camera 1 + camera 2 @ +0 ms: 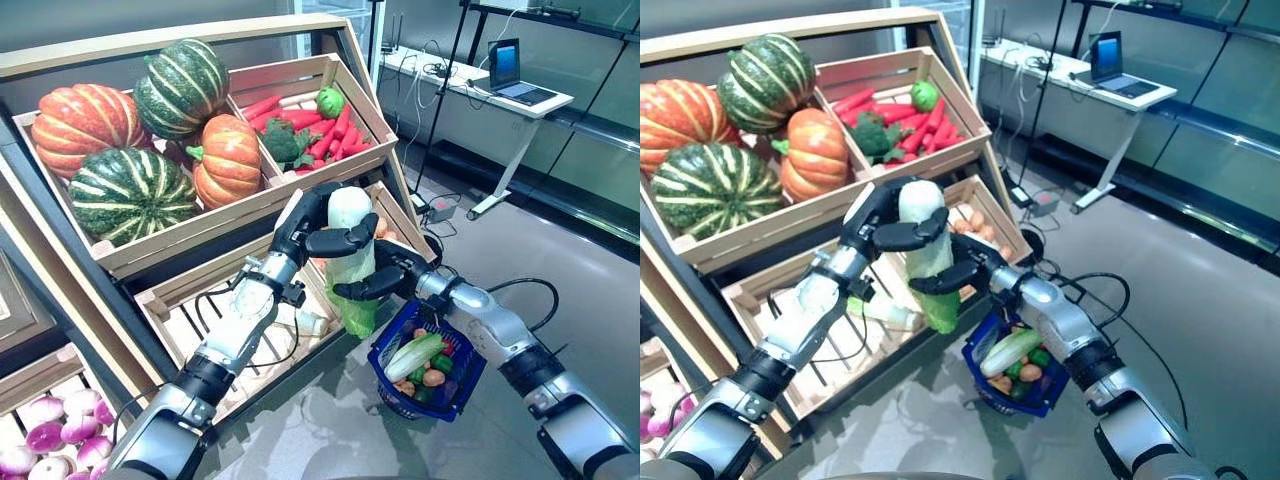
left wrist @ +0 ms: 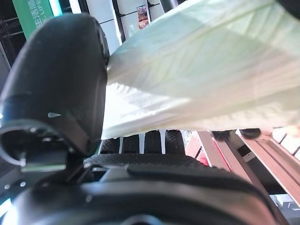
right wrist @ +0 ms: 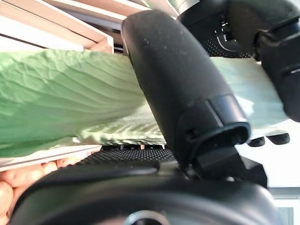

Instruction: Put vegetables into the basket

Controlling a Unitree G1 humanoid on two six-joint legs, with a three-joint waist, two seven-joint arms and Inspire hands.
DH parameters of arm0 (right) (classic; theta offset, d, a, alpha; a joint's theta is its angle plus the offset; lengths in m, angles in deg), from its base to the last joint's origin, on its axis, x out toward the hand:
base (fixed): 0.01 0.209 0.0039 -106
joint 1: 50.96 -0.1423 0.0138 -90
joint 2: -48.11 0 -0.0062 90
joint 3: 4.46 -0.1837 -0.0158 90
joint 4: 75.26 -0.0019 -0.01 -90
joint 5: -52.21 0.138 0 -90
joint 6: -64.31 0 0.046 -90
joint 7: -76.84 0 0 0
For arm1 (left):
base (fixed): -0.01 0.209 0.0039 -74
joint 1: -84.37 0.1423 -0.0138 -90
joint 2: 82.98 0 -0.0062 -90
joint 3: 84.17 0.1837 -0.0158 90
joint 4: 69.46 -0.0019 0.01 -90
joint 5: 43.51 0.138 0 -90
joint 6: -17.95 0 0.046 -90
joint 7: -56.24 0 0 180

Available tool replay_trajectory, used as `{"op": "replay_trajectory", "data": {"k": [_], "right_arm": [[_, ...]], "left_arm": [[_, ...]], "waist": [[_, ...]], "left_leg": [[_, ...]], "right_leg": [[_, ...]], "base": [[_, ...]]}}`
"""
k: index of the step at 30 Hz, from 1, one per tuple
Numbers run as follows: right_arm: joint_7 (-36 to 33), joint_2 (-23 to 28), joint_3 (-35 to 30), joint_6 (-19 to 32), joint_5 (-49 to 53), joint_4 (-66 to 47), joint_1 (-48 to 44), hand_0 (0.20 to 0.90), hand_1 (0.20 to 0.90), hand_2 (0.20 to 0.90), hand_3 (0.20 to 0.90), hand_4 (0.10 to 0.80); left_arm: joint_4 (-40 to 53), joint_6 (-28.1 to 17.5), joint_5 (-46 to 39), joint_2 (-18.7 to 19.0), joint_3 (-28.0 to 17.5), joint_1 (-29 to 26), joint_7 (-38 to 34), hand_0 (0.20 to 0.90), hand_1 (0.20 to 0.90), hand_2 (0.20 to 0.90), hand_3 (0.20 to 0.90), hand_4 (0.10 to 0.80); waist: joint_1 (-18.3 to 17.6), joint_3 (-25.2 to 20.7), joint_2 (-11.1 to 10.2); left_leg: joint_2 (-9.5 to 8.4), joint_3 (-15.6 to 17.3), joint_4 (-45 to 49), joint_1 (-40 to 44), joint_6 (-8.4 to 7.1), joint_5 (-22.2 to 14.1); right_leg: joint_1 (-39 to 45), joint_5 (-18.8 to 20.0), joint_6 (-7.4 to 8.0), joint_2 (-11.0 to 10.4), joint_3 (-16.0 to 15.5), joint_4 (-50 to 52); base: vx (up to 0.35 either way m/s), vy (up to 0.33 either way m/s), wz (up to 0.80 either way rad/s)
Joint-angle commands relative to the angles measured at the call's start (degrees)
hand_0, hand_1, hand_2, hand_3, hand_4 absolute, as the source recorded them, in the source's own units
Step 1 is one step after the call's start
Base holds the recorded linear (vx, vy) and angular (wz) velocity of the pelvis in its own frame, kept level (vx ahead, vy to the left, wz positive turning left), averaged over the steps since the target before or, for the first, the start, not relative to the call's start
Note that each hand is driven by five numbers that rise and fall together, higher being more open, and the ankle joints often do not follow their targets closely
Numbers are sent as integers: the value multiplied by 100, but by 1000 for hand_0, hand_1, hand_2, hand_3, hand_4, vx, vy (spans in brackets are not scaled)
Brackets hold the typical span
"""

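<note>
The left hand clasps a napa cabbage [image 1: 352,262] held upright before the lower crate [image 1: 395,215], curled around its pale stalk end, and the right hand [image 1: 378,282] is still open around its leafy lower half, just left of the blue basket [image 1: 385,350]. Soft and crushable, the cabbage looks best gripped at the firm stalk. The right hand's fingers are plainly visible in front of the leaves.

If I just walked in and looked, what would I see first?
Right in the middle, the robot's left hand is wrapped around a long pale green cabbage held upright in front of the wooden shelves, with the right hand still open around it. Just below hangs a blue basket already holding vegetables. Up on the top shelf sit big pumpkins, orange ones and striped green ones.
</note>
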Motion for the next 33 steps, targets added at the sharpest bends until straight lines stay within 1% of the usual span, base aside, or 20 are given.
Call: {"op": "replay_trajectory", "data": {"k": [1, 4, 5, 6, 12, 17, 21, 22, 23, 25, 31, 32, 33], "right_arm": [[472, -297, 72, 210, 734, 258, -1168, 900, 900, 900, 900, 800], [499, -331, 105, 240, 766, 347, -1215, 900, 900, 900, 900, 800], [438, -337, 97, 312, 978, 364, -1283, 841, 841, 841, 841, 761], [405, -351, 68, 336, 1053, 370, -1304, 300, 300, 300, 300, 400], [176, -450, -74, 523, 1031, 364, -1362, 300, 300, 300, 300, 400], [101, -387, -166, 516, 1016, 344, -1241, 300, 300, 300, 300, 400], [104, -343, -235, 555, 1056, 341, -1121, 300, 300, 300, 300, 400], [96, -334, -252, 550, 1065, 327, -1103, 300, 300, 300, 300, 400], [87, -316, -263, 539, 1093, 297, -1083, 300, 300, 300, 300, 400], [64, -286, -348, 480, 1096, 241, -952, 300, 300, 300, 300, 400], [76, -227, -441, 517, 1052, 296, -690, 300, 300, 300, 300, 400], [69, -174, -492, 544, 823, 253, -513, 300, 300, 300, 300, 400], [62, -155, -508, 547, 763, 228, -454, 300, 300, 300, 300, 400]], "left_arm": [[349, -587, -851, -309, 273, -1190, 441, 300, 300, 300, 300, 400], [423, -551, -973, -359, 322, -1187, 534, 300, 300, 300, 300, 400], [499, -474, -1102, -394, 379, -1168, 653, 300, 300, 300, 300, 400], [529, -450, -1093, -394, 393, -1149, 675, 300, 300, 300, 300, 400], [478, -400, -1043, -412, 438, -1080, 757, 300, 300, 300, 300, 400], [436, -415, -1041, -357, 368, -991, 804, 300, 300, 300, 300, 400], [521, -325, -1050, -285, 303, -938, 773, 300, 300, 300, 300, 400], [536, -291, -1060, -272, 294, -924, 741, 371, 371, 371, 371, 447], [546, -234, -1106, -252, 293, -917, 718, 900, 900, 900, 900, 800], [577, -192, -1069, -183, 229, -853, 828, 900, 900, 900, 900, 800], [644, -106, -986, 42, 118, -789, 828, 900, 900, 900, 900, 800], [697, -71, -952, 147, 14, -691, 855, 900, 900, 900, 900, 800], [718, -62, -947, 175, -21, -655, 850, 900, 900, 900, 900, 800]], "waist": [[84, -494, -43], [88, -503, -41], [98, -499, -40], [103, -498, -37], [119, -493, -30], [113, -502, -28], [110, -495, -21], [109, -489, -19], [100, -487, -19], [95, -471, -11], [97, -458, -4], [99, -449, -3], [98, -448, -4]], "left_leg": [[-276, -228, -16, -241, 209, -362], [-270, -226, -16, -241, 207, -363], [-260, -226, -16, -240, 204, -362], [-256, -226, -16, -242, 200, -361], [-253, -249, -16, -252, 197, -369], [-250, -238, -16, -248, 198, -370], [-250, -223, -16, -259, 195, -363], [-248, -221, -16, -260, 192, -361], [-248, -221, -16, -262, 192, -363], [-242, -211, -16, -259, 192, -358], [-242, -211, -16, -249, 193, -359], [-241, -210, -16, -253, 190, -352], [-239, -207, -16, -256, 190, -350]], "right_leg": [[-45, -259, -293, 90, 223, 166], [-45, -259, -296, 95, 232, 166], [-40, -261, -301, 97, 230, 165], [-42, -264, -304, 99, 232, 168], [-33, -263, -305, 102, 249, 139], [-18, -243, -297, 88, 246, 104], [-32, -226, -287, 75, 241, 94], [-37, -225, -285, 74, 242, 97], [-47, -224, -282, 73, 249, 100], [-53, -226, -279, 69, 253, 108], [-50, -213, -272, 68, 257, 97], [-51, -209, -268, 68, 262, 93], [-54, -208, -266, 66, 263, 91]], "base": [[0, 0, 0], [0, 0, 0], [0, 0, 0], [0, 0, 0], [0, 0, 0], [0, 0, 0], [0, 0, 0], [0, 0, 0], [0, 0, 0], [0, 0, 0], [0, 0, 0], [0, 0, 0], [0, 0, 0]]}}
